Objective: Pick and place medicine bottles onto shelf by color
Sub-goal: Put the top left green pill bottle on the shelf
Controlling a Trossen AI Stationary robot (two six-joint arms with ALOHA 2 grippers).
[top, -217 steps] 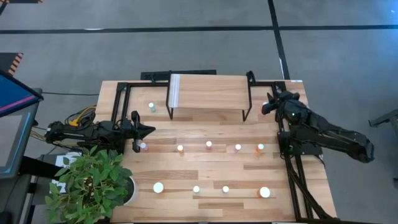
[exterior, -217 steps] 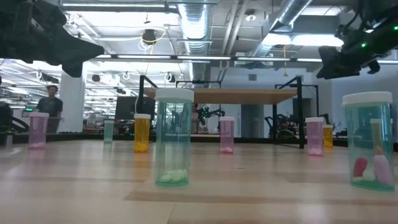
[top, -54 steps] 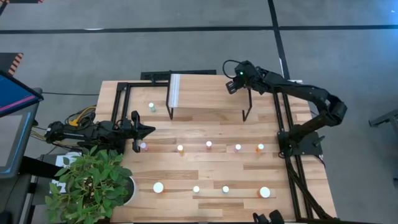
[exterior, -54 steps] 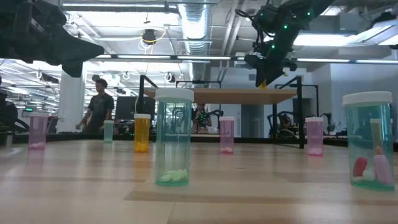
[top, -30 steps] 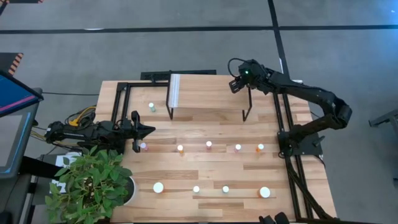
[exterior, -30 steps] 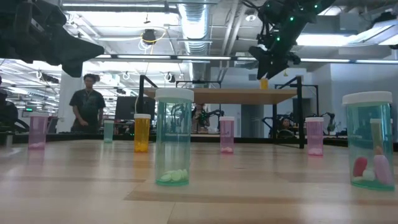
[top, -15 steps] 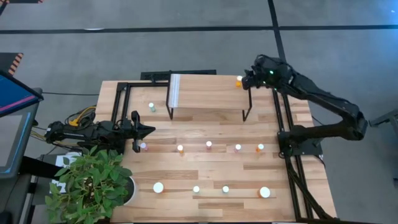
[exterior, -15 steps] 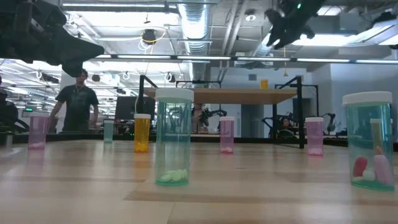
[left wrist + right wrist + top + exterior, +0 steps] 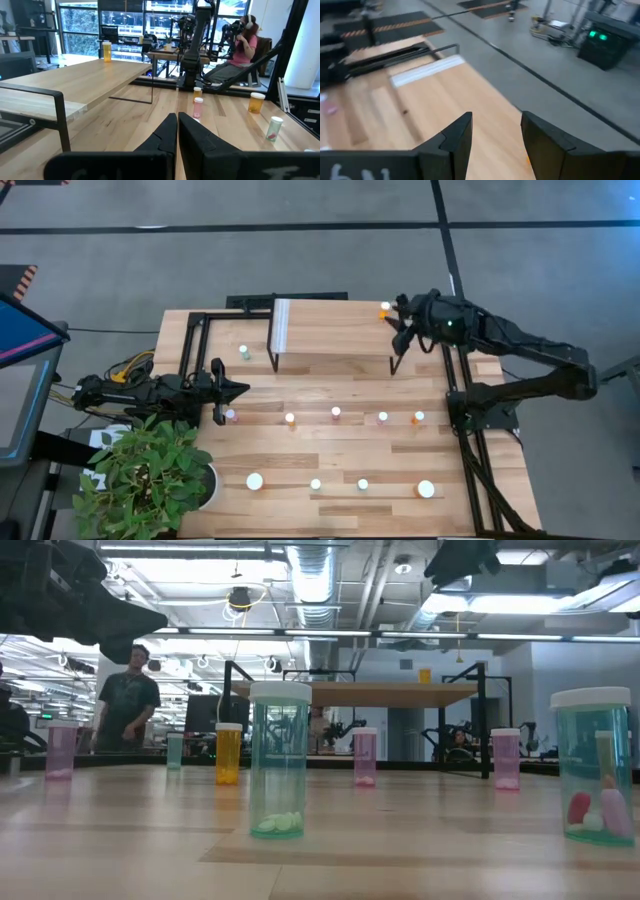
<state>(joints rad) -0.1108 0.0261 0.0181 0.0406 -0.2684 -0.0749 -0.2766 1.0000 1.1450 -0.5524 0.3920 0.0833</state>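
An orange medicine bottle (image 9: 384, 308) stands upright on the shelf (image 9: 335, 328) at its back right corner. We see the right gripper (image 9: 400, 321) just beside it, fingers spread and empty. The left gripper (image 9: 238, 388), fingers pressed together, waits near a pink bottle (image 9: 231, 416). The other bottles stand in rows on the table (image 9: 300, 450).

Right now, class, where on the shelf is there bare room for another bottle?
Nearly all the shelf is bare; only one orange bottle stands at its far right corner, with the right tool beside it.
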